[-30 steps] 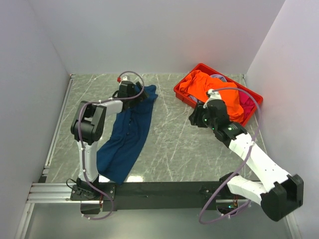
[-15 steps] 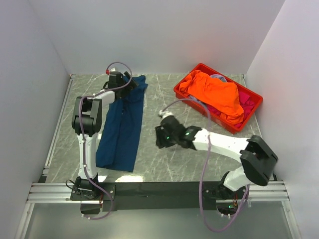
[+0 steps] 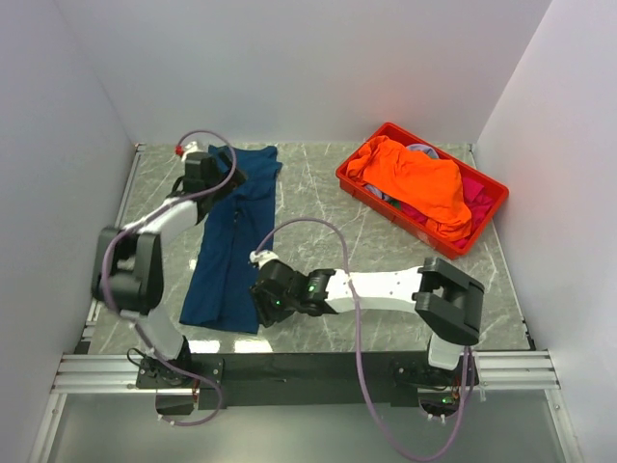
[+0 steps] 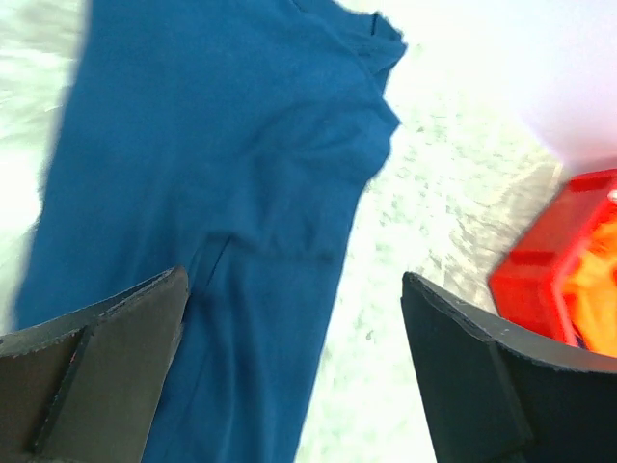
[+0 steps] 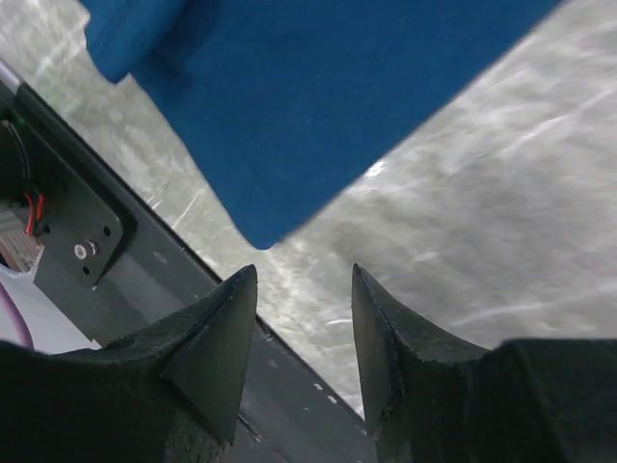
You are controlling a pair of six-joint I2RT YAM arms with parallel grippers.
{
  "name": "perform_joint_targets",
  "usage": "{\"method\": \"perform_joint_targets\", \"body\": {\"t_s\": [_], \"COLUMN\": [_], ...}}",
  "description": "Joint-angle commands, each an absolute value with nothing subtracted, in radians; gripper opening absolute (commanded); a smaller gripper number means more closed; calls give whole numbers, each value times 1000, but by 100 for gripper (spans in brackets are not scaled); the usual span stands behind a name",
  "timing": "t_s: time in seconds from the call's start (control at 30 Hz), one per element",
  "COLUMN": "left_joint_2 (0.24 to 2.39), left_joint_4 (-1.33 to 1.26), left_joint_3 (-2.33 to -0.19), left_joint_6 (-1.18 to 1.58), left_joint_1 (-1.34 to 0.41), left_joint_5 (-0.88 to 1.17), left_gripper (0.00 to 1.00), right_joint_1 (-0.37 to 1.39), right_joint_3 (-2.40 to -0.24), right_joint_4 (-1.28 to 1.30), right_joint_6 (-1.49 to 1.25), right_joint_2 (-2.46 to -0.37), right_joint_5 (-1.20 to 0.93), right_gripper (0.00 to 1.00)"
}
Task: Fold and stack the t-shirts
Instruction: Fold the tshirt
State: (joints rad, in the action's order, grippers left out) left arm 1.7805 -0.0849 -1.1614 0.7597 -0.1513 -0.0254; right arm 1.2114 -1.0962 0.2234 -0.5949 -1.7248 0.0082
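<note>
1. Navy-blue cloth t-shirt [image 3: 236, 241] lies stretched lengthwise on the grey marble table's [image 3: 386, 241] left side.
2. Left gripper [image 4: 291, 289]: wide open by its far end, gripping nothing.
3. Right gripper [image 5: 304, 280]: open too, empty, at the near hem corner.

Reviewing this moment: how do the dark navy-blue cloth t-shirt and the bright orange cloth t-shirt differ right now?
The dark navy-blue cloth t-shirt lies stretched out long and flat on the grey marble table; the bright orange cloth t-shirt sits bunched up in the red plastic crate. The navy one lies alone; the orange one is heaped over magenta-pink cloth. Both are soft cloth, not yet stacked together.
</note>
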Motion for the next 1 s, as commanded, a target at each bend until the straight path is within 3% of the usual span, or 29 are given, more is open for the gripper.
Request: {"method": "perform_joint_targets", "body": {"t_s": [0.0, 0.27, 0.57, 0.8, 0.9, 0.97], "left_joint_2": [1629, 1350, 1050, 916, 871, 848], "left_joint_4": [-118, -88, 24, 118, 136, 141], "left_joint_3": [-1025, -708, -514, -482, -466, -451], "left_joint_6": [735, 759, 765, 746, 746, 749], "left_joint_1": [-147, -147, -149, -147, -147, -147], "left_joint_5": [-107, -170, -210, -235, -232, -230], "left_gripper": [99, 99, 99, 99, 99, 99], "right_joint_1": [1244, 1285, 1304, 1331, 1342, 1348], "right_joint_3": [-1158, -1209, -1279, -1338, -1347, -1353], "right_joint_4": [209, 232, 268, 360, 402, 438], "right_joint_6": [-626, -650, -690, -713, -726, -730], "right_joint_2": [-1758, -1841, -1931, -1999, -2014, -2026], "right_joint_5": [3, 17, 52, 146, 201, 224], "right_gripper": [51, 53, 54, 54, 50, 40]}}
